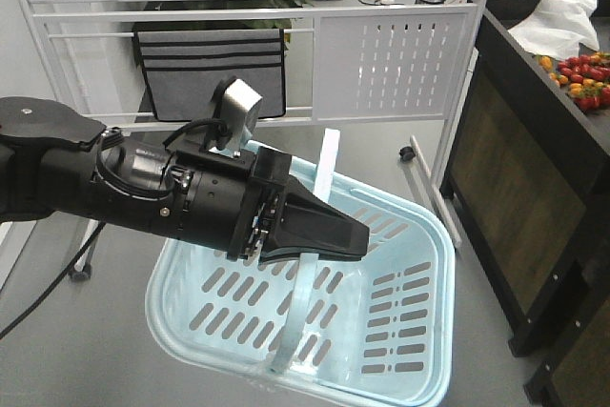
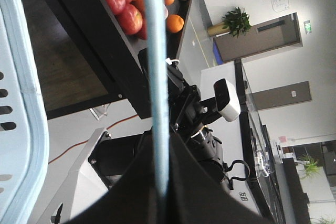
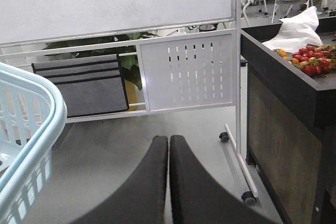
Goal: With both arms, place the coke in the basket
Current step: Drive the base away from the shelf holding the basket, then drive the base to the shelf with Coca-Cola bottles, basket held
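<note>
Exterior front-facing view: one black arm comes in from the left, and the left gripper (image 1: 355, 238) is clamped on the handle (image 1: 328, 164) of the basket (image 1: 424, 331). The grip is about midway along the hoop, over the basket's open middle. The handle stands up, showing above and below the fingers. I can't tell whether the basket touches the grey floor.

The basket is light blue plastic with a rolled rim and rows of slots in the walls and bottom. The handle is a paler, flat strip.

Left wrist view: the handle runs straight down the frame and is pinched between the two black fingers at the bottom edge. Red apples (image 2: 128, 18) and a few oranges (image 2: 175, 23) sit on a dark shelf behind.

Right wrist view: the right gripper (image 3: 168, 171) has its fingers pressed together with nothing between them. It sits just right of the basket rim and is not touching it.

Counts: one basket, one handle, two grippers. Background: one whiteboard stand (image 1: 396, 64), one grey fabric pouch (image 1: 212, 69), and one dark table (image 1: 515, 169) with a pile of cherry tomatoes (image 1: 583, 78).
</note>
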Motion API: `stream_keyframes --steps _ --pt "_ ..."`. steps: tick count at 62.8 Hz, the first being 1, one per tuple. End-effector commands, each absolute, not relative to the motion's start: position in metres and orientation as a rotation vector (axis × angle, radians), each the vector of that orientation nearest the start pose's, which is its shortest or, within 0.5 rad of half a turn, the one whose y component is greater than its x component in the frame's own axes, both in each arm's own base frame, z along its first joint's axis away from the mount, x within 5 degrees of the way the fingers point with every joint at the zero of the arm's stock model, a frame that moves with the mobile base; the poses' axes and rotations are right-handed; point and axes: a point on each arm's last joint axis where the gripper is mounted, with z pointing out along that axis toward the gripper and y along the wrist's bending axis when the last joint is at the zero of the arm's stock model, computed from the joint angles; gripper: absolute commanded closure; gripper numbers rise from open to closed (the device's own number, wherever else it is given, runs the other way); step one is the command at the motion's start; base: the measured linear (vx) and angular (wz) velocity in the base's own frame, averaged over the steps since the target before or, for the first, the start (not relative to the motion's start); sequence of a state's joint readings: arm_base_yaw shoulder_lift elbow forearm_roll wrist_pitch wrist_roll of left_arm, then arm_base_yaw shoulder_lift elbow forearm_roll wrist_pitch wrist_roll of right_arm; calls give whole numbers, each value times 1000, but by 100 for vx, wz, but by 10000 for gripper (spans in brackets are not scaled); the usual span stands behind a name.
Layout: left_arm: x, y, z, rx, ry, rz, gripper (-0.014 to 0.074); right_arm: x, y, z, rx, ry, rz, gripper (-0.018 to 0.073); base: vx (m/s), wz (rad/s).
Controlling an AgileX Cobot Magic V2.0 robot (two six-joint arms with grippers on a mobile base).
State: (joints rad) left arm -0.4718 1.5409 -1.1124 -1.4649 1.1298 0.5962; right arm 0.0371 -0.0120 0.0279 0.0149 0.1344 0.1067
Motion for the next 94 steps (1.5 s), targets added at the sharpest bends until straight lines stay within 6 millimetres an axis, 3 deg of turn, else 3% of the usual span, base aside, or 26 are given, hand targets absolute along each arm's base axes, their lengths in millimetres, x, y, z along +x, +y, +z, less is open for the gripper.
stream_keyframes --steps 1,54,94 --pt "227 -211 350 499 2173 -1941 604 56 2 195 54 1559 116 564 27 3" --pt "227 -211 350 499 2173 -1941 604 56 2 195 54 1559 116 564 26 10" --pt "227 -211 350 499 2173 -1941 604 56 2 195 54 1559 116 564 20 45"
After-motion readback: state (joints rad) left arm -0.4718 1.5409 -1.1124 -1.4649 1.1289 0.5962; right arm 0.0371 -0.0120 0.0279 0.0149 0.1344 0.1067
